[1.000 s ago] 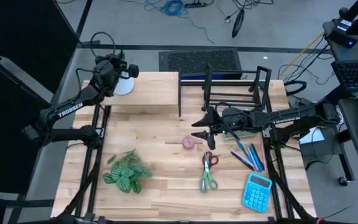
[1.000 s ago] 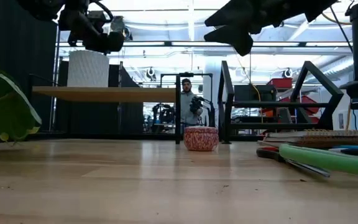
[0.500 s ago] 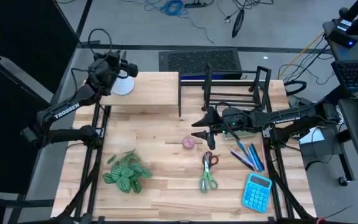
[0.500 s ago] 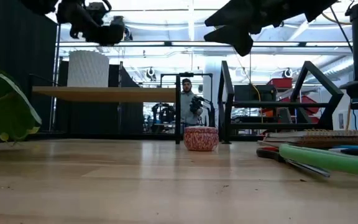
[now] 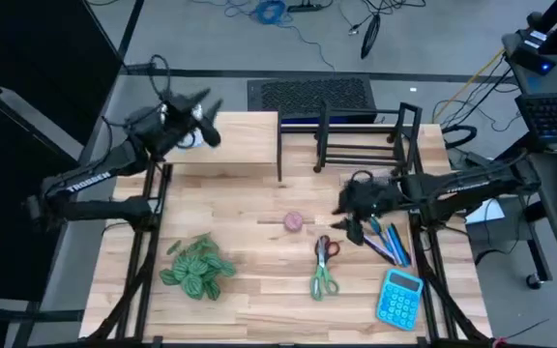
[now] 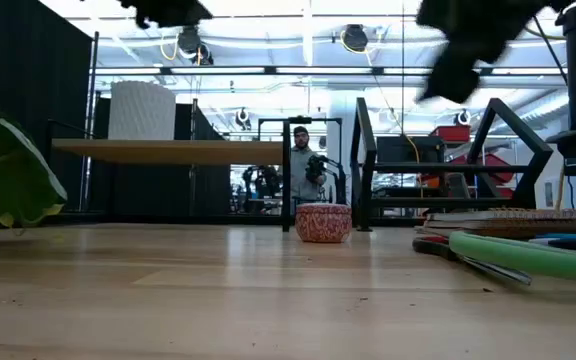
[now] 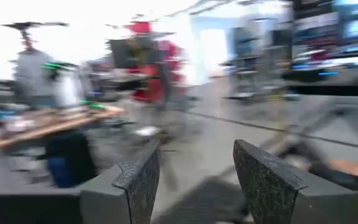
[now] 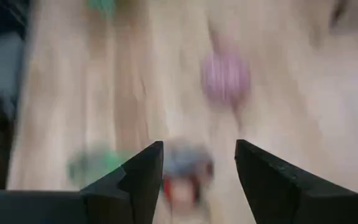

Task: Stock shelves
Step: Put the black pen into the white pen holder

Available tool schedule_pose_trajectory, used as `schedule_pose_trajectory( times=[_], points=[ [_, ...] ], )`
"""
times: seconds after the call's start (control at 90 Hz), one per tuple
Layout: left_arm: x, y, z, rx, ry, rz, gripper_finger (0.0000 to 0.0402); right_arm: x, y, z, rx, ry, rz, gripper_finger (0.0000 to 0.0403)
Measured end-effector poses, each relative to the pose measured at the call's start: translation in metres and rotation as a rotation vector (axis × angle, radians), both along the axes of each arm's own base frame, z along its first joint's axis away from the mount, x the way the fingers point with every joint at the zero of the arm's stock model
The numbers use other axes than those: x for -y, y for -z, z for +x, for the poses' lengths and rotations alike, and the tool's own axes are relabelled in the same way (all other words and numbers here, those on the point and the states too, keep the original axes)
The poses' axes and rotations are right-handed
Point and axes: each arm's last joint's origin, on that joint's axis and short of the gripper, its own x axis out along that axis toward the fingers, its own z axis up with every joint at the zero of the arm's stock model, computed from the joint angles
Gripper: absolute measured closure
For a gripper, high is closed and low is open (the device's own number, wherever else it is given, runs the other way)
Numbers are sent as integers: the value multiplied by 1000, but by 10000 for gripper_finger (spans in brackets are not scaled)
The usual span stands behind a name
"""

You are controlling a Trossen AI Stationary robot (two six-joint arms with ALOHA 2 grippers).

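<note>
From the high view, a white ribbed cylindrical pot [image 5: 190,138] already stands on the low pale-wood riser shelf [image 5: 235,145] at the desk's [image 5: 249,261] far left, with the left gripper [image 5: 204,114] raised over it, fingers parted and holding nothing. Beside it to the right, the black wire-frame rack [image 5: 366,135] with upright dividers looks unfilled. The right gripper [image 5: 348,220] hovers over the desk's right side, near red-handled scissors [image 5: 327,249] and green-handled scissors [image 5: 323,282]. A small pink round tin [image 5: 293,221], a green leafy plant [image 5: 197,265], a bunch of coloured pens [image 5: 387,242] and a blue calculator [image 5: 399,298] all lie on the desk, unshelved. The low view confirms the pot on the riser's top, the tin sitting on the desk in front of the shelves, and a person standing far off in the room. The left wrist view shows that gripper's fingers [image 7: 138,180] apart with only the room between them. The right wrist view shows its fingers [image 8: 143,174] apart and empty above the tin and scissors. By my judgement one item is stocked and nearly everything remains.
</note>
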Motion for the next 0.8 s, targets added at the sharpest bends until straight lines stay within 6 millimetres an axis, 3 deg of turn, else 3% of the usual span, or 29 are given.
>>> schedule_pose_trajectory(
  times=[0.122,0.389,0.8],
  points=[
    [18,13,22,-72,125,-46,212,-14,23,-16,-180,24,33,220],
    [57,46,71,-212,326,-93,212,-40,62,-44,-327,59,71,220],
    [78,95,112,-348,390,-210,212,-46,94,-65,-365,62,18,220]
  ],
)
